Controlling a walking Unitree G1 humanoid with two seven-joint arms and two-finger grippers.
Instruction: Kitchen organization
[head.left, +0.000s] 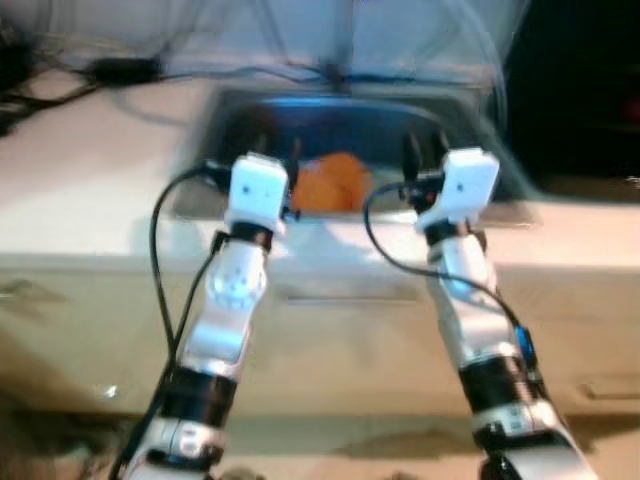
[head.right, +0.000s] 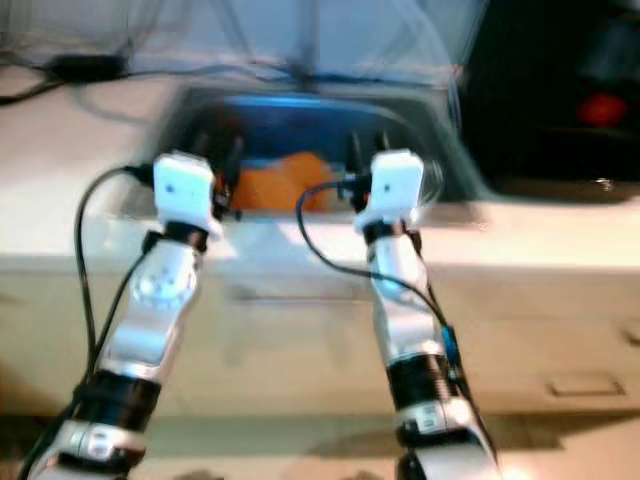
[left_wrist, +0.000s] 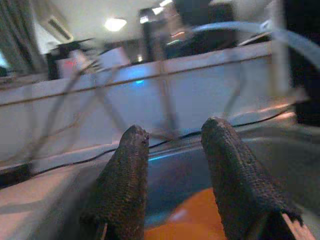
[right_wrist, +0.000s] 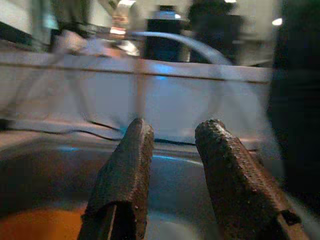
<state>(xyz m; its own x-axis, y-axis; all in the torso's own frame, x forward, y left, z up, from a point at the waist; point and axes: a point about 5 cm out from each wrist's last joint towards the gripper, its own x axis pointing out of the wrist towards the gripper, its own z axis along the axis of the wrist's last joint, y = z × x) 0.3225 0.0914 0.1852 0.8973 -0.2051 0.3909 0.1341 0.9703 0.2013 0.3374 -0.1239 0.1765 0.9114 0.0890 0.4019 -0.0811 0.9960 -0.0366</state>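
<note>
Nearest to me, the drawer fronts (head.left: 350, 330) of the counter unit, pale, blurred, running across below the worktop; both silver arms rise in front of them. Next, the worktop (head.left: 90, 180), light, with the front rim of the sink (head.left: 500, 185) set into it. Left gripper (left_wrist: 172, 150): held out over the near edge of the sink, its two black fingers (left_wrist: 125, 185) parted to a moderate gap, nothing between them; I judge it is held this way while I move, not to come down on what lies below. Right gripper (right_wrist: 172, 137): likewise forward over the basin at the same height, fingers (right_wrist: 125, 170) spread about as far, empty. Both arms are level and side by side, which reads to me as a stance for moving about, the picture still smeared by motion. In the basin: an orange item (head.left: 335, 180), soft-edged in the blur, lying nearer the left gripper and between the two; I cannot tell what it is, a cloth or a bowl perhaps. I take it as the thing to be tidied. Beyond the sink: dark cables (head.left: 120, 72) trailing along the back of the worktop, and a pale wall panel (left_wrist: 200, 95) behind. To the far right, a dark appliance (head.left: 580, 90), detail not legible.
</note>
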